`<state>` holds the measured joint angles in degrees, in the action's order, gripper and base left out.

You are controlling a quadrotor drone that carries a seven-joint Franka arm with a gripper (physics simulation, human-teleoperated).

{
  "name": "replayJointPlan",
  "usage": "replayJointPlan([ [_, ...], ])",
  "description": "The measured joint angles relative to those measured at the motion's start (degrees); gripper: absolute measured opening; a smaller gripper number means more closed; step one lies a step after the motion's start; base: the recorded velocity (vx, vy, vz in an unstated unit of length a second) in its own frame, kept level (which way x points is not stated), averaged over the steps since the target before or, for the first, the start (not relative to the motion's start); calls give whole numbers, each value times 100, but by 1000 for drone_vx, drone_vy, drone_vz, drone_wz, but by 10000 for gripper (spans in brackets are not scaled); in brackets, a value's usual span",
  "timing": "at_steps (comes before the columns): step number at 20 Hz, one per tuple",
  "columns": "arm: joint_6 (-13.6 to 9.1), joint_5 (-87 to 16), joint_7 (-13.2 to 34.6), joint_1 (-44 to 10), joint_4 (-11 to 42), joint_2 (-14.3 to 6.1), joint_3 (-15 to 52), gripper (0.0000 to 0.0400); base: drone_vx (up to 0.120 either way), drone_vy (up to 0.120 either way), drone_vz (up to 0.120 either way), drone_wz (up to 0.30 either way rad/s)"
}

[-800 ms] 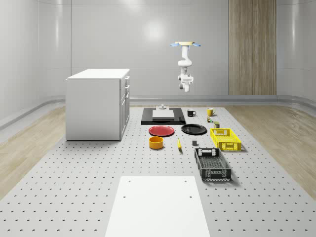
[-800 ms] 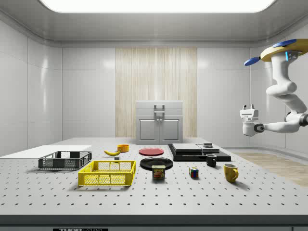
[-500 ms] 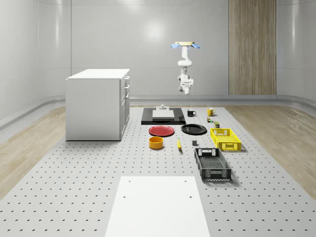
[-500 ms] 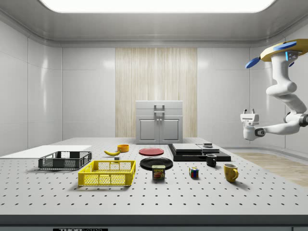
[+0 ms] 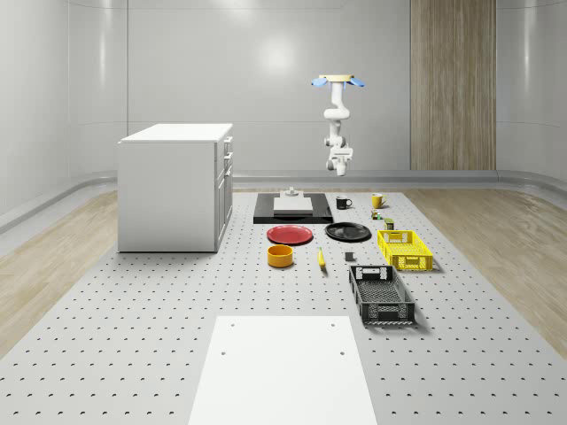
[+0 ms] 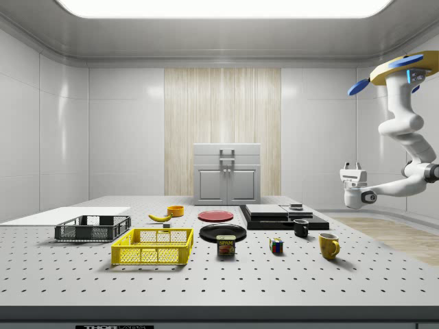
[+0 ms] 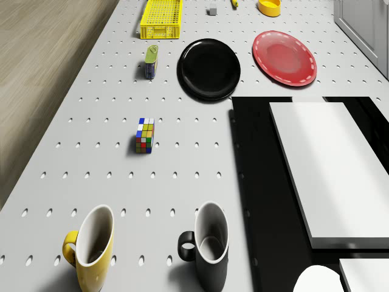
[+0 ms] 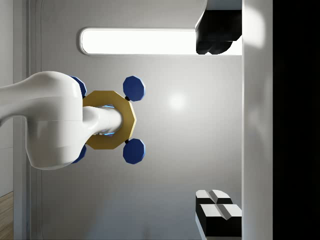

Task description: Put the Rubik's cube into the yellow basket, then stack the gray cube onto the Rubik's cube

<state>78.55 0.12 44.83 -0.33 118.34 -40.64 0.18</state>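
Note:
The Rubik's cube (image 7: 144,135) (image 6: 276,246) (image 5: 376,213) lies on the perforated table between the mugs and a can. The yellow basket (image 5: 405,249) (image 6: 152,247) (image 7: 161,18) stands further along the whole-scene view's right side. The small gray cube (image 5: 349,257) (image 7: 211,10) sits left of the basket. The drone (image 5: 337,81) (image 6: 405,68) hovers high over the table's far end. My gripper (image 6: 353,165) (image 5: 340,156) (image 8: 197,125) hangs in the air well above the mugs and points upward at the drone. It is open and holds nothing.
A yellow mug (image 7: 91,243), a black mug (image 7: 206,246) and a can (image 7: 151,61) stand near the Rubik's cube. Black plate (image 7: 208,69), red plate (image 7: 284,56), black slab with a white block (image 7: 328,170), black basket (image 5: 380,295), white cabinet (image 5: 174,186).
The drone has drifted a little toward the whole-scene view's right. The hand has sunk slightly in the side view. The objects on the table have not moved.

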Motion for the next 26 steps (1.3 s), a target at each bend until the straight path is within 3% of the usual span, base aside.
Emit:
replayJointPlan([
  [26,11,-11,-6,-21,-100,-4,22,400,120,120,0,0],
])
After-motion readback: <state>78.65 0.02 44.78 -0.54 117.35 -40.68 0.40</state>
